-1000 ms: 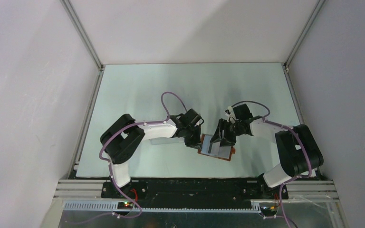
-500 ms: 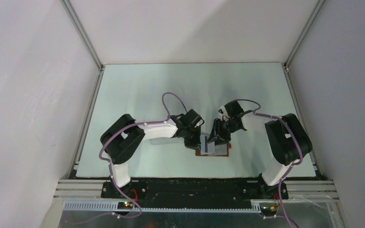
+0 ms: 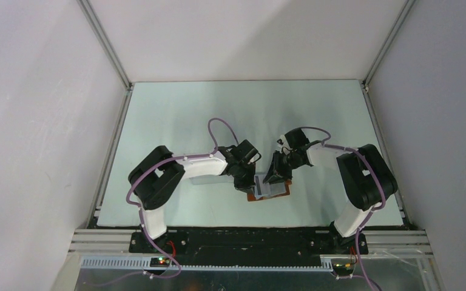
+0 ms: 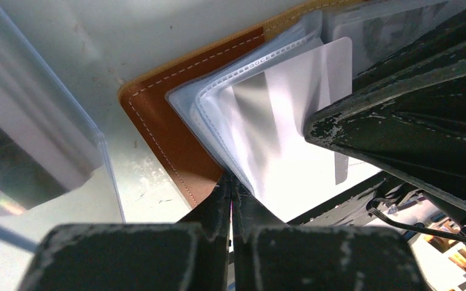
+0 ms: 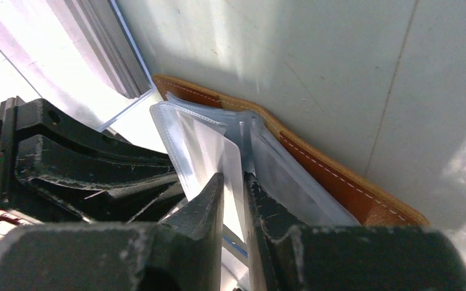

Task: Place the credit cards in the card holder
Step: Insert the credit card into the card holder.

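The brown leather card holder (image 3: pixel 269 193) lies open on the mat between both arms, its clear sleeves (image 4: pixel 267 115) fanned upward. My left gripper (image 4: pixel 231 183) is shut on the edge of one clear sleeve, holding it up. A pale credit card (image 4: pixel 335 73) with a dark stripe stands partly inside a sleeve. In the right wrist view that credit card (image 5: pixel 221 156) runs between the fingers of my right gripper (image 5: pixel 235 182). Its jaws stand a narrow gap apart and do not visibly press the card. The card holder's stitched brown cover (image 5: pixel 340 182) lies just behind.
A clear plastic box (image 4: pixel 42 133) sits on the mat just left of the card holder, under the left forearm (image 3: pixel 203 167). Both grippers crowd together over the holder (image 3: pixel 261 176). Enclosure walls and aluminium rails (image 3: pixel 106 151) border the pale green mat.
The right gripper has moved slightly left over the card holder and its jaws have narrowed round the card. The holder has slid slightly left. The left gripper has stayed shut on the sleeve.
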